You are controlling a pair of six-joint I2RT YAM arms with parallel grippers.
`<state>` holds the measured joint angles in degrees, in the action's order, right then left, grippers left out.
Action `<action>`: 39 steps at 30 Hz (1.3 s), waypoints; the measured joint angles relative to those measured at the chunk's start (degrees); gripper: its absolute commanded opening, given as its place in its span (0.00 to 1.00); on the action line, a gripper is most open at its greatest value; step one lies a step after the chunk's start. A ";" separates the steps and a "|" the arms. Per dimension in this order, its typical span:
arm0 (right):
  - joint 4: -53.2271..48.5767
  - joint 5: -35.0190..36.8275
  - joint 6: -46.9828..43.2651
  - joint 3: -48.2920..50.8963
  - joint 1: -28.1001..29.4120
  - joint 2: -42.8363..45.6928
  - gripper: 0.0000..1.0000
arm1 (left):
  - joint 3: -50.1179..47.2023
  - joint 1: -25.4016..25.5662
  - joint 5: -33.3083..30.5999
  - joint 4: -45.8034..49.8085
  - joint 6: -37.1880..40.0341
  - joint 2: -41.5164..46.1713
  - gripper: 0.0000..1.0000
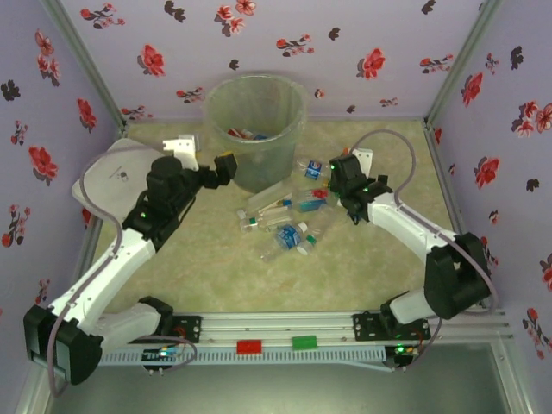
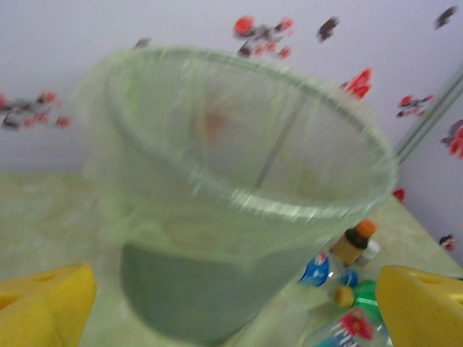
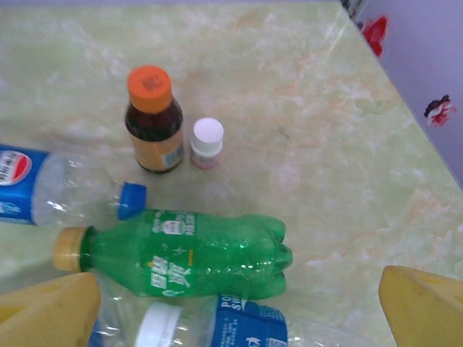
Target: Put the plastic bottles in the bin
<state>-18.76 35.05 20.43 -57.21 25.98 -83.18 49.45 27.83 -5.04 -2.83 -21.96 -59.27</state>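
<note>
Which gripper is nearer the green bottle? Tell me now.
Right. The right gripper hovers open over the green bottle; the left gripper is away beside the bin.

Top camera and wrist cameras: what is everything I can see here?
Bin: one, pale green, translucent, back centre of table, some bottles inside.
Plastic bottles: several, mostly clear with blue labels, lying right of the bin.
Green bottle: one, yellow cap, lying among them.
Brown vial: one, orange cap, upright.
Small white-capped bottle: one, upright beside the vial.
White container: one, left side of table.
Left arm: one, white and black, yellow jaws open, facing the bin.
Right arm: one, white and black, yellow jaws open, over the bottles.
</note>
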 measured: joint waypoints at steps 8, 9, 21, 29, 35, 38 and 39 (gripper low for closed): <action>-4.31 -11.91 -2.05 -0.15 -7.48 -2.54 0.99 | -16.33 -0.11 -3.93 -0.35 -10.78 5.16 1.00; -4.55 -13.25 -2.05 -0.09 -8.24 -2.58 0.99 | -17.97 -0.11 -4.04 -0.46 -12.26 5.46 1.00; -5.73 -23.85 -1.36 5.88 -10.36 -2.43 0.99 | -21.90 -0.09 -2.43 -2.56 -18.91 2.40 1.00; -5.77 -28.50 1.77 8.24 -10.62 1.07 0.92 | -21.94 -0.09 -0.90 -3.76 -20.26 1.09 1.00; -5.51 -30.67 5.05 13.44 -10.62 1.88 0.86 | -22.14 -0.09 -0.44 -4.48 -20.83 0.52 1.00; -5.09 -31.04 6.21 15.34 -10.62 1.88 0.86 | -22.14 -0.09 -0.15 -4.48 -20.81 -0.07 1.00; -5.01 -31.01 6.40 15.63 -10.62 1.88 0.86 | -22.14 -0.09 -0.04 -4.48 -20.83 -0.15 1.00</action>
<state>-23.77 4.03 26.83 -41.58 15.35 -81.30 27.31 27.75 -5.08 -7.31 -42.78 -59.42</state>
